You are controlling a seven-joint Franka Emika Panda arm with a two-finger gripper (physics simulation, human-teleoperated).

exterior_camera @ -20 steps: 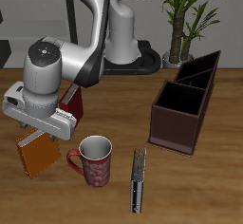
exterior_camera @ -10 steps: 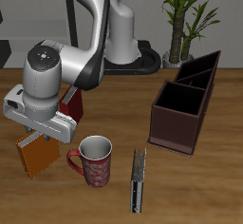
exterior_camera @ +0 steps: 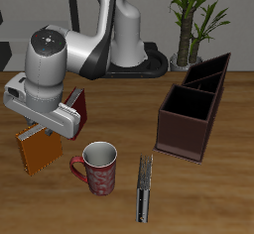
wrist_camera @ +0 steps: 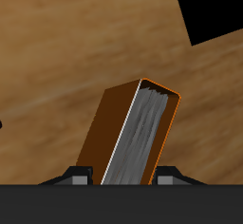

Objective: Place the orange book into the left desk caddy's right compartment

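Risen since a second ago: gripper [exterior_camera: 38,129] and orange book [exterior_camera: 40,151] both higher over the surface [exterior_camera: 198,193] than before, arm head shifted slightly back and up. Clamped on the orange book, one finger on each cover, seen from the wrist camera with the pale page edge [wrist_camera: 140,142] facing the lens and an orange cover [wrist_camera: 106,128] slanting away. Held clear of the wood, tilted, hanging below the wrist near the surface's front half, just beside the patterned red mug [exterior_camera: 99,169] but not touching it. Bent sharply at the elbow, white forearm reaching forward from the base at the back, wrist turned down and canted so the grey hand block [exterior_camera: 45,107] slopes toward the mug. Partly hidden behind the wrist, a dark red book [exterior_camera: 78,105], standing upright. Standing upright to the right of the mug, a slim grey-black book [exterior_camera: 145,187]. Well apart across the surface, the left desk caddy [exterior_camera: 187,122], maroon-brown, open-topped, with its further compartments at the back. Behind the caddy, a potted plant [exterior_camera: 190,20].
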